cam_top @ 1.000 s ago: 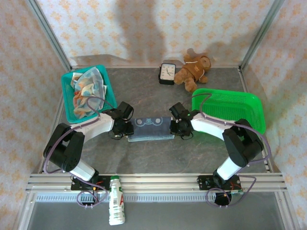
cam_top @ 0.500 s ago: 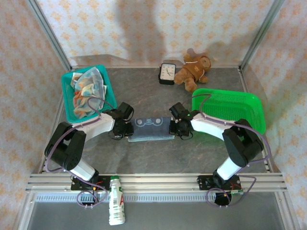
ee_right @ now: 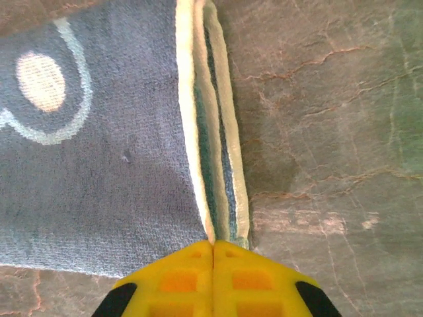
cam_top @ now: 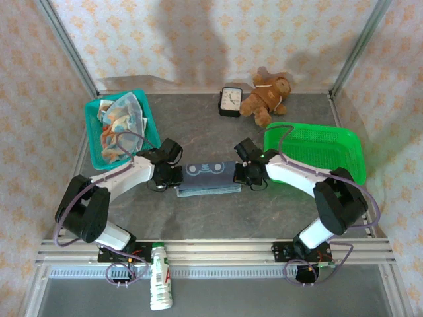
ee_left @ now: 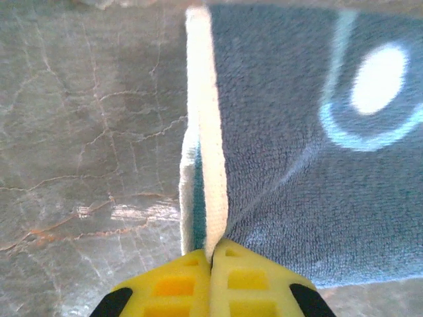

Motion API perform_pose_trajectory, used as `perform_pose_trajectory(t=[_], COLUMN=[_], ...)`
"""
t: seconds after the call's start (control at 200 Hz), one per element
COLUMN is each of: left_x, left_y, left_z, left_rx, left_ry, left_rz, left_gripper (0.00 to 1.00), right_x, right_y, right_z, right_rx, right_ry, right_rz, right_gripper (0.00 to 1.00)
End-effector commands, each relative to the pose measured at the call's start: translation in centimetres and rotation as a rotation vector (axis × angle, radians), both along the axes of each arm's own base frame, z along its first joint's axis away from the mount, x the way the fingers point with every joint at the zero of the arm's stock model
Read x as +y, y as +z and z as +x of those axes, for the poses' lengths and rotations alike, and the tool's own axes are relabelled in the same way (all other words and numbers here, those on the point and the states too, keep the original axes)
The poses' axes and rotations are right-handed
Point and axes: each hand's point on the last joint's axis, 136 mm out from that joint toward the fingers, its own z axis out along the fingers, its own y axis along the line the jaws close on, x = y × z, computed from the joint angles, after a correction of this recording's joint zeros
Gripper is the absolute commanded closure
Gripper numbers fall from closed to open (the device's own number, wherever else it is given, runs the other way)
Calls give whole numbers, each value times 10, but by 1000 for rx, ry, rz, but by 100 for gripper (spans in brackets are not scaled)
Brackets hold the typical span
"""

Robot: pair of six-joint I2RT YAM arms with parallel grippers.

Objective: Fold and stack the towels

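A blue-grey towel [cam_top: 207,177] with a pale cartoon print lies folded on the table between both arms. My left gripper [cam_top: 173,176] is shut on its left edge, and its yellow fingertips [ee_left: 213,264] pinch the cream hem of the blue-grey towel [ee_left: 317,178]. At the right edge my right gripper [cam_top: 239,174] is shut on the same towel [ee_right: 99,185], its tips [ee_right: 213,254] clamping the layered cream and teal hems. More towels [cam_top: 119,125], orange-dotted and blue, lie bunched in the teal basket [cam_top: 94,153].
A green basket [cam_top: 316,150] sits behind the right arm. A black clock [cam_top: 230,102] and a brown teddy bear [cam_top: 268,96] stand at the back. A drink bottle [cam_top: 158,285] lies off the front rail. Bare grey table spreads in front of the towel.
Both grippers moved slightly up with the towel's edges; the towel's near part now looks narrower and its fold tighter.
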Motion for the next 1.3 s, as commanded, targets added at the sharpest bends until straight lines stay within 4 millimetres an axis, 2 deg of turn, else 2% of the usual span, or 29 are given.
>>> perform_pose_trajectory(t=[0.0, 0.185, 0.51, 0.766, 0.991, 1.251, 1.296], left_x=[7, 2, -3, -13, -24, -22, -22], left_y=[20, 41, 57, 34, -4, -40, -43], left_z=[-4, -6, -14, -35, -67, -84, -86], left_rx=[-5, -27, -41, 15, 98, 162, 169], left_ry=[6, 24, 52, 55, 43, 30, 30], left_rz=[23, -30, -100, -118, -101, -66, -63], left_gripper=[100, 100, 100, 100, 100, 100, 91], right_x=[-13, -16, -16, -17, -16, -20, -22], right_y=[15, 20, 26, 19, -10, -37, -39], right_z=[-1, -1, 2, -7, -23, -33, -33], right_rx=[-23, -27, -32, -6, 73, 119, 121], right_ry=[-2, -6, -11, -5, 15, 36, 39], right_rz=[-45, -44, -31, -21, -23, -75, -85], right_gripper=[100, 100, 100, 100, 100, 100, 96])
